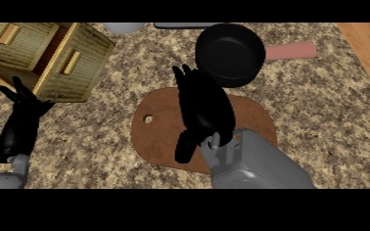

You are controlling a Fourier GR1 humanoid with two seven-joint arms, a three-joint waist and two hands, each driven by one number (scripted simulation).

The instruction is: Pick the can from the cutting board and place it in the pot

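The right robot hand (206, 108) hung flat over the cutting board (160, 127), hiding any can; its hold couldn't be told; the pot (230, 54) waited just beyond

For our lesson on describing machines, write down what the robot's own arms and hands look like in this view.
Both hands are glossy black with slender fingers and a thumb. The right hand joins a boxy, light grey forearm with smooth panels and a small bracket at the wrist. The left hand ends in a grey forearm, mostly cut off. No cables or markings show.
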